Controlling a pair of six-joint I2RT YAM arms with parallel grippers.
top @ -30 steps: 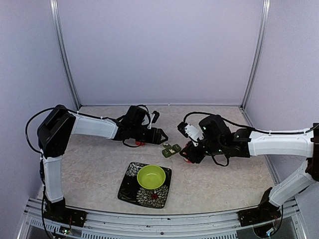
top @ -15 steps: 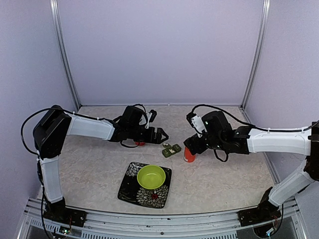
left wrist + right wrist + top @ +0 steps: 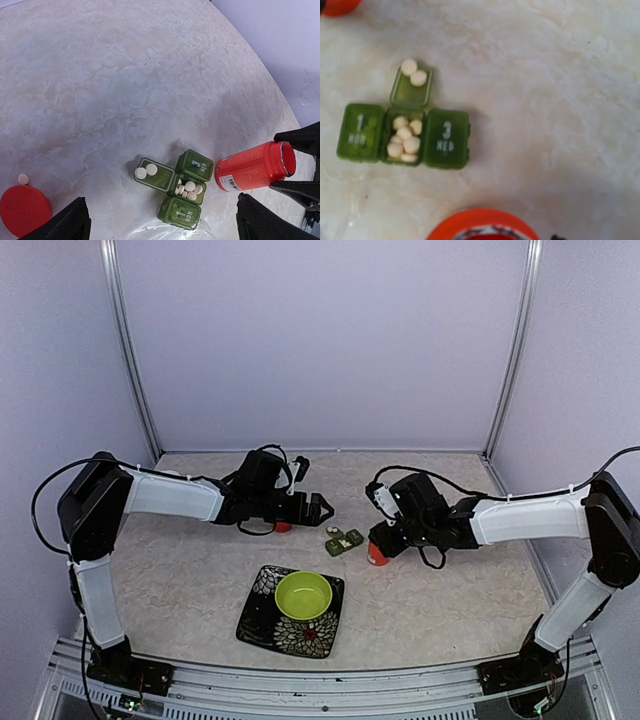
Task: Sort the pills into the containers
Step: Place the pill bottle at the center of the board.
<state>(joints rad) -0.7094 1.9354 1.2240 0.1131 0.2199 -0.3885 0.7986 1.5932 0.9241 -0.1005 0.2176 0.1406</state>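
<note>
The dark green containers (image 3: 182, 187) lie on the table as a strip of three compartments (image 3: 402, 136). The middle one is open and holds several white pills (image 3: 188, 188). Two more pills (image 3: 145, 171) rest on its flipped-back lid. My left gripper (image 3: 318, 510) hovers open just left of the strip with nothing between its fingers (image 3: 67, 225). The orange bottle (image 3: 252, 166), its mouth uncapped, stands right of the strip. My right gripper (image 3: 383, 538) is shut on the bottle's top, a finger (image 3: 300, 141) on each side.
The bottle's red cap (image 3: 22, 210) lies left of the strip under my left arm, with one loose pill (image 3: 23, 178) beside it. A lime-green bowl (image 3: 303, 595) sits on a patterned dark plate (image 3: 262, 625) nearer the front edge.
My right gripper set the bottle down upright and stayed closed around its top. My left gripper opened fully and shifted slightly left.
</note>
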